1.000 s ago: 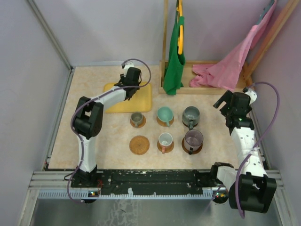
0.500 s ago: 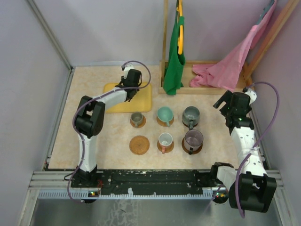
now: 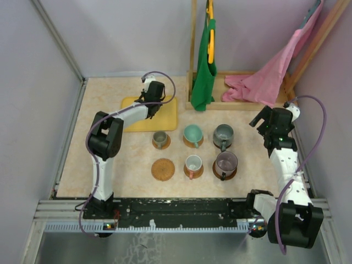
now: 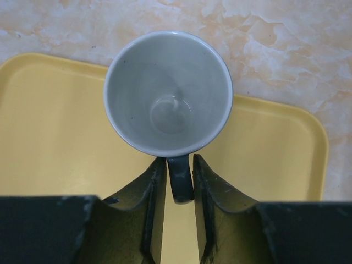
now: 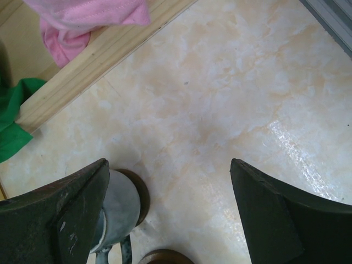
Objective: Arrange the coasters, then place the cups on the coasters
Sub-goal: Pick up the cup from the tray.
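A grey cup [image 4: 168, 91] stands upright on the yellow tray [image 4: 55, 137]. Its dark handle [image 4: 180, 181] is pinched between the fingers of my left gripper [image 4: 179, 160], which is shut on it. In the top view the left gripper [image 3: 153, 103] hides that cup. Five cups sit on coasters: grey [image 3: 160, 138], teal [image 3: 193, 133], grey [image 3: 223, 133], white [image 3: 193, 163], dark purplish [image 3: 226, 161]. One coaster [image 3: 163, 169] lies bare. My right gripper [image 3: 269, 124] hangs open at the right, empty [image 5: 169, 162], beside the grey cup [image 5: 113, 212].
A wooden rack [image 3: 242, 104] at the back holds a green cloth [image 3: 204, 71] and a pink cloth [image 3: 264, 82]. The tray [image 3: 168, 118] lies at the back left. Enclosure walls close in on the left, back and right.
The left gripper's fingers have closed in on the cup's handle, and the left arm shifted slightly toward the back. The right arm has not moved.
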Controlling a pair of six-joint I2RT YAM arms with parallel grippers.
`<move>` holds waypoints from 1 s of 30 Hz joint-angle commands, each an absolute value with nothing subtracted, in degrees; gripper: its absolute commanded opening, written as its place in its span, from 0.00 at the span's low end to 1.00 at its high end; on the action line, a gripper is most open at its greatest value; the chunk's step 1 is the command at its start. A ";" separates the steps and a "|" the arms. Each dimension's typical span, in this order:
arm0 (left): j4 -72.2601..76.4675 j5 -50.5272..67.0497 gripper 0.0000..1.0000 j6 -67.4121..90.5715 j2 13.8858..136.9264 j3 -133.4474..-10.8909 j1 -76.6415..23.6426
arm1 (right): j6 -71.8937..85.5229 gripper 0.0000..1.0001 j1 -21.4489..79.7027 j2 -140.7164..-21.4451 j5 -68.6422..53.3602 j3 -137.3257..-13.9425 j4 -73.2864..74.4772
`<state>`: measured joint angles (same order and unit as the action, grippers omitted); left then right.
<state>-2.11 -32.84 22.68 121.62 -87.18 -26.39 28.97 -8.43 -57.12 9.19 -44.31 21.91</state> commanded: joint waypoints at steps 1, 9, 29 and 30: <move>0.04 -33.47 0.29 22.15 122.87 -86.69 -25.84 | 28.08 0.90 -9.05 -56.21 10.07 -46.67 20.17; -0.19 -33.74 0.00 22.16 122.43 -86.05 -25.77 | 28.11 0.90 -9.05 -55.65 9.88 -46.37 20.39; -1.60 -37.25 0.00 19.94 106.54 -81.13 -29.61 | 28.90 0.89 -8.98 -54.01 7.24 -45.95 19.82; -2.06 -37.41 0.00 19.80 105.22 -80.86 -30.26 | 28.92 0.89 -8.98 -54.05 7.00 -45.97 19.76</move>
